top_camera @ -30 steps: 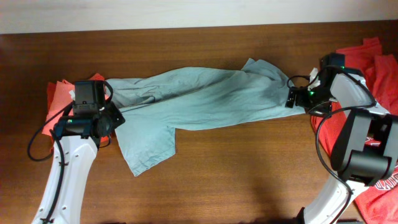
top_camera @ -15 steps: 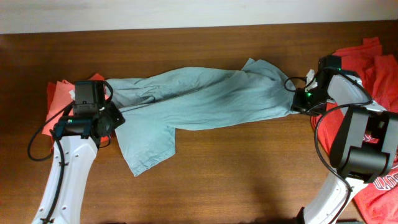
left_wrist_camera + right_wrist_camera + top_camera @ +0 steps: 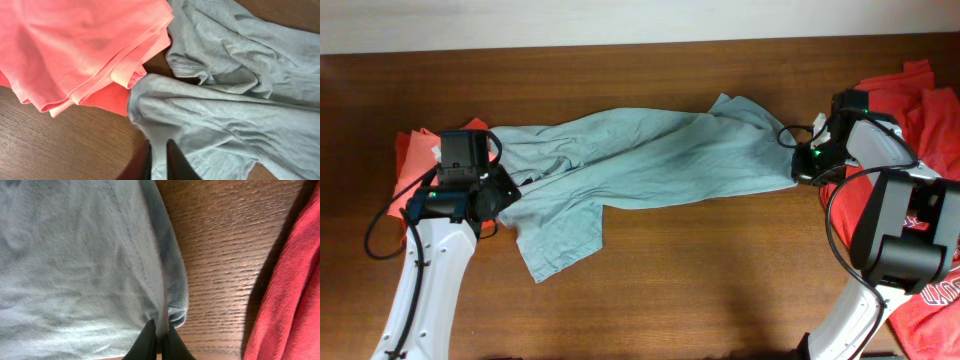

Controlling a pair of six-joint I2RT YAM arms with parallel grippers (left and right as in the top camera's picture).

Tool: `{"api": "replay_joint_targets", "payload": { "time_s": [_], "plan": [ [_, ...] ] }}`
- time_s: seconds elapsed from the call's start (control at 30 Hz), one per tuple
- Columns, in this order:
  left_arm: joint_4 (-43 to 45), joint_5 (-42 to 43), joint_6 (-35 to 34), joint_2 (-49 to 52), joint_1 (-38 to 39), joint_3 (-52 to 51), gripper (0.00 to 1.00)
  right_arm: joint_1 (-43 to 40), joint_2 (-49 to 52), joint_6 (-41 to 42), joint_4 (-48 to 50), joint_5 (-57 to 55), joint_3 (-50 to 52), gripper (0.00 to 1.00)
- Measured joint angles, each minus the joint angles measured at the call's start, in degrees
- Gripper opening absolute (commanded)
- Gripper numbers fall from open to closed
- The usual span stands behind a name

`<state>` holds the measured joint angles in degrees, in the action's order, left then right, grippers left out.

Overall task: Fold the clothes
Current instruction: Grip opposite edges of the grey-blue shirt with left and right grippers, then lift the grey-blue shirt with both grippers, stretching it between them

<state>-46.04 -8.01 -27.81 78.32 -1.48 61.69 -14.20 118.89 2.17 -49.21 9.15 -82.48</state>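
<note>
Only the right pincer nips the pale grey-blue T-shirt (image 3: 660,160). The left pincer (image 3: 159,152) has just let go of a bunched fold of it, and the thin, soft cotton rises in rumpled ridges just ahead. Beyond that, off to the left in the wrist view, a salmon-pink shirt (image 3: 75,45) lies in smooth layers with rounded edges, touching the grey-blue cloth.

The right pincer (image 3: 160,335) pinches the shirt's stitched hem, which curls into a small roll right at the grip. Fine-knit fabric spreads away to its left, and bare, grained brown worktop (image 3: 225,240) lies ahead on its right. Farther right, a red-orange shirt (image 3: 290,290) of coarser weave rests apart from the hem.

From above, the grey-blue shirt stretches as a long creased band between both pincers.
</note>
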Motion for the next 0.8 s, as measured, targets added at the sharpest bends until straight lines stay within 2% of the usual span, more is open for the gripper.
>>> {"api": "replay_joint_targets", "payload": {
  "time_s": [0.17,0.27,0.33,0.43,0.47,0.8],
  "plan": [
    [-0.50,0.00,-0.02,0.00,0.00,0.00,0.11,0.00,0.02,-0.02,-0.02,-0.11,0.00,0.08],
    [-4.61,0.00,-0.02,0.00,0.00,0.00,0.13,0.00,0.00,-0.02,-0.02,-0.22,0.00,0.08],
    [-8.35,0.09,0.20,0.00,0.00,-0.13,0.24,0.00,0.02,-0.04,-0.02,-0.22,0.00,0.08],
    [-9.25,1.73,0.26,0.00,0.00,-1.57,0.41,0.00,0.02,-0.02,0.00,-0.22,0.00,0.08],
    [-8.85,2.56,0.15,0.00,0.00,-2.47,0.43,0.00,0.02,0.00,0.00,-0.24,0.00,0.08],
    [4.09,8.28,0.15,0.59,0.00,-12.44,0.44,0.00,0.02,0.00,-0.09,-0.22,0.00,0.08]
  ]
}}
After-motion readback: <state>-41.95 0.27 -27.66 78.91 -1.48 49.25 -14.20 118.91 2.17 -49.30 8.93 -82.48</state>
